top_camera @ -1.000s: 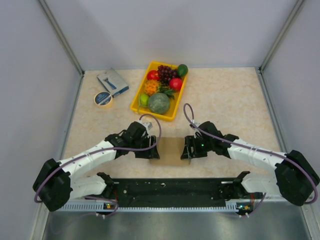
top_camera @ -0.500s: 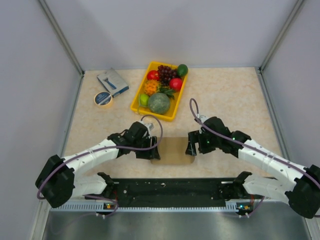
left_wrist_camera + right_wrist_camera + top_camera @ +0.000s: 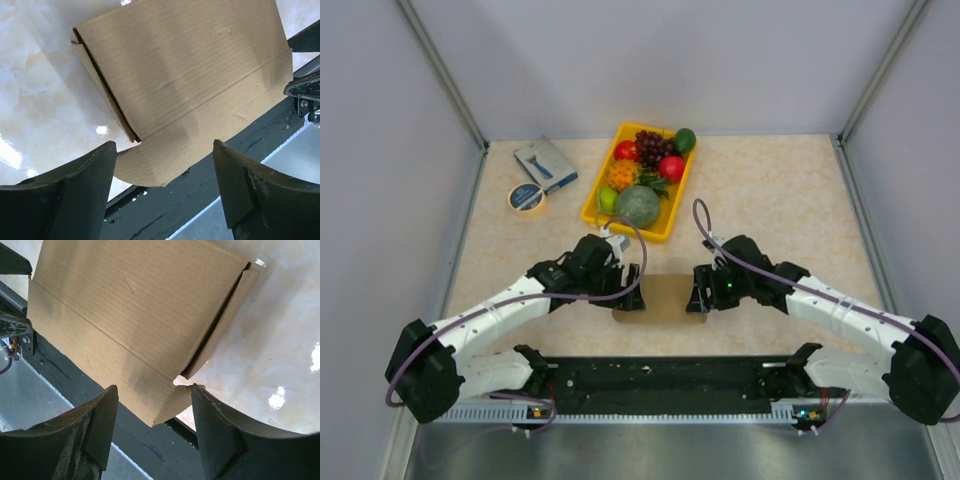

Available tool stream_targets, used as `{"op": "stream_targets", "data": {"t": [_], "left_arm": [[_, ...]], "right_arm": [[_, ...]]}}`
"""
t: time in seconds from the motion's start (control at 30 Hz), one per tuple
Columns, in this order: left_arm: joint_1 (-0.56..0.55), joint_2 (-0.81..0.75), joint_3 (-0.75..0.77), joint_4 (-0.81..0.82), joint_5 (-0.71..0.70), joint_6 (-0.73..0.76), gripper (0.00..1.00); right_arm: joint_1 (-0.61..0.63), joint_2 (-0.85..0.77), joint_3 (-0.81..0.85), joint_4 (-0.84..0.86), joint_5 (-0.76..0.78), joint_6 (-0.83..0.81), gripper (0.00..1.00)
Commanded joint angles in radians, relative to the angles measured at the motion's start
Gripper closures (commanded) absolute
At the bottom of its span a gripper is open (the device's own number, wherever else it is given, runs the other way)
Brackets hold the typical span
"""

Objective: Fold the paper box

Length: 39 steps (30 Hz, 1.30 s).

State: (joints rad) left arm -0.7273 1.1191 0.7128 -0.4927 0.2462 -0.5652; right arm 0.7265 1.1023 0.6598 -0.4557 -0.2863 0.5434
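- The left jaws have just spread wider and eased back from the paper box (image 3: 658,298). The right jaws have narrowed a little but are still apart.
- Neither pair seems to pinch anything. The box lies between them at the tabletop's (image 3: 780,190) near edge.
- This looks like a release, with the end flaps still unclosed.
- The cardboard carries no print, and the label on the small blue-grey box (image 3: 546,164) is too small to read.

The left arm (image 3: 490,315) and right arm (image 3: 840,305) have white tubular links and black joint housings. A purple cable (image 3: 638,262) runs along each and loops at 12 o'clock above the wrist. The left gripper (image 3: 165,144) and right gripper (image 3: 154,387) carry broad matte-black fingers (image 3: 75,195), perhaps slightly scuffed.
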Motion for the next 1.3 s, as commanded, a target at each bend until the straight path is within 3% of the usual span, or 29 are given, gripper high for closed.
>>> {"op": "stream_targets", "data": {"t": [0.0,0.3,0.5,0.7,0.93,1.0,1.1,1.27], "left_arm": [[0.002,0.068,0.046,-0.013,0.021,0.056,0.18],[0.003,0.084,0.024,-0.017,0.103,0.039,0.25],[0.005,0.105,-0.019,0.038,0.116,0.005,0.32],[0.005,0.125,-0.058,0.069,0.071,-0.015,0.37],[0.005,0.119,-0.070,0.071,0.027,-0.012,0.31],[0.003,0.087,-0.069,0.072,0.028,-0.013,0.22],[0.006,0.059,-0.062,0.077,0.005,-0.013,0.16],[0.012,0.114,-0.032,0.088,-0.005,-0.022,0.23]], "right_arm": [[0.013,0.016,-0.011,0.057,-0.036,0.010,0.40],[0.013,0.041,-0.045,0.057,-0.123,0.082,0.47],[0.010,0.037,-0.068,0.068,-0.157,0.151,0.38],[-0.019,0.036,-0.088,0.084,-0.183,0.213,0.40],[-0.076,-0.007,-0.184,0.181,-0.258,0.271,0.41],[-0.081,-0.022,-0.190,0.192,-0.261,0.270,0.40],[-0.078,-0.042,-0.204,0.218,-0.278,0.271,0.40],[-0.082,-0.081,-0.218,0.213,-0.249,0.257,0.42]]}}
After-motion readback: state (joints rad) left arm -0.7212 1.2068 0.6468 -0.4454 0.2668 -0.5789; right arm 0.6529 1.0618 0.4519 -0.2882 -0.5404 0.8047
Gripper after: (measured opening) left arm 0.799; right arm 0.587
